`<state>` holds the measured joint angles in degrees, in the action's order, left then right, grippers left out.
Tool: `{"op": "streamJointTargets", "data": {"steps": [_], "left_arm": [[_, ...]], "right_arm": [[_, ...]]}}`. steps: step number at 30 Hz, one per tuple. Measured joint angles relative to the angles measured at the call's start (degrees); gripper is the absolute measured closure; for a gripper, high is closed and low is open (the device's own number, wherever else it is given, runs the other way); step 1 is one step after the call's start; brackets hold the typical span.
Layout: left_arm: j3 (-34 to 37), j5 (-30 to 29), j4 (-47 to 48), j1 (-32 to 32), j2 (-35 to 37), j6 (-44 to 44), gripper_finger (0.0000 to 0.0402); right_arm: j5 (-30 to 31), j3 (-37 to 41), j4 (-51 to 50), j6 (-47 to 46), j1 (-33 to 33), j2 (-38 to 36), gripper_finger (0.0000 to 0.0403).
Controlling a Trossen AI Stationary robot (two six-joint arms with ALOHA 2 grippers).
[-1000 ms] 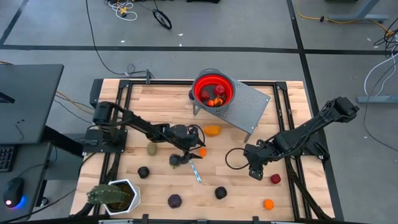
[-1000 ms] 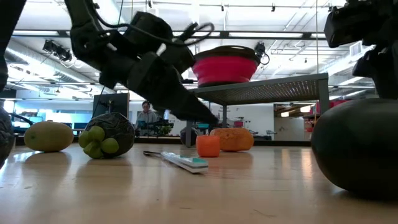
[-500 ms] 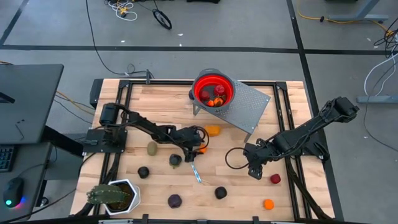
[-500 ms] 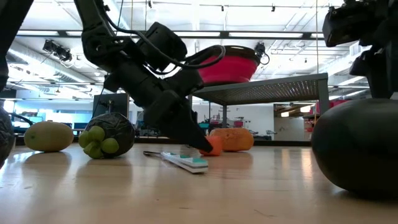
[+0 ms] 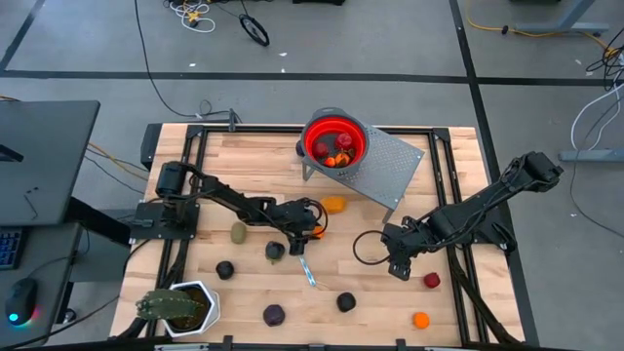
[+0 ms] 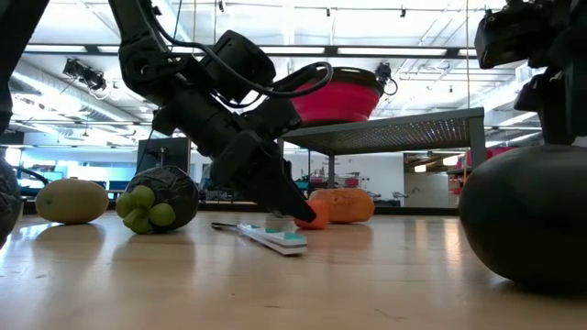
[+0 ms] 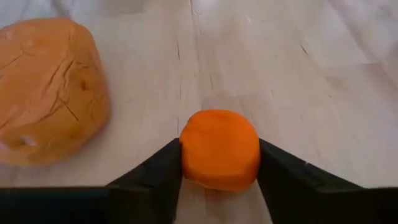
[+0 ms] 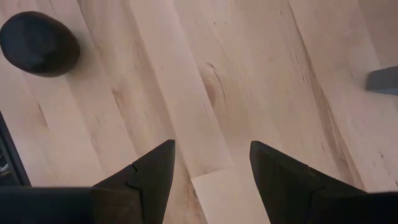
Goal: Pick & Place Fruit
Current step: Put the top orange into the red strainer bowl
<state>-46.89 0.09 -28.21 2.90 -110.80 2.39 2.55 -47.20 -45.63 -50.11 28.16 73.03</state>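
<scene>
The pale wooden table (image 5: pixel 253 161) carries scattered fruit (image 5: pixel 346 302); a knife (image 5: pixel 307 270) lies mid-board. A potted plant (image 5: pixel 177 308) (spiky, green) and a metal stand (image 5: pixel 390 166) rest there too.

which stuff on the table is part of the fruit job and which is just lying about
Job: small orange fruit between the left gripper fingers; larger orange fruit; red bowl holding fruit; loose dark fruit.
Lying about: knife; potted plant; right gripper, idle and open.

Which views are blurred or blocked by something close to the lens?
Low view: a dark fruit looms large at right, hiding the table behind it. Left wrist view: soft focus, yet the small orange fruit between the left end effector fingers reads clearly.
</scene>
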Motion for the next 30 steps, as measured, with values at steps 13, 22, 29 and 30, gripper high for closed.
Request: {"op": "streamJointTargets", "data": {"steps": [13,22,29,30], "left_arm": [[0.07,1.37,5.23,-0.02,12.51,3.70,0.0248],[0.03,-9.57,6.74,-1.02,35.07,14.77,0.0248],[-0.02,-11.65,-2.73,-11.10,40.19,17.05,0.0246],[-0.02,-9.06,-3.24,-13.20,39.75,15.24,0.0246]], "right_arm": [[-0.02,0.00,0.01,-0.04,0.00,0.00,0.0185],[2.18,0.00,0.66,0.00,0.00,0.00,0.0185],[6.90,0.00,3.96,2.00,0.00,0.00,0.0185],[7.03,0.00,4.67,2.65,0.00,0.00,0.0185]]}}
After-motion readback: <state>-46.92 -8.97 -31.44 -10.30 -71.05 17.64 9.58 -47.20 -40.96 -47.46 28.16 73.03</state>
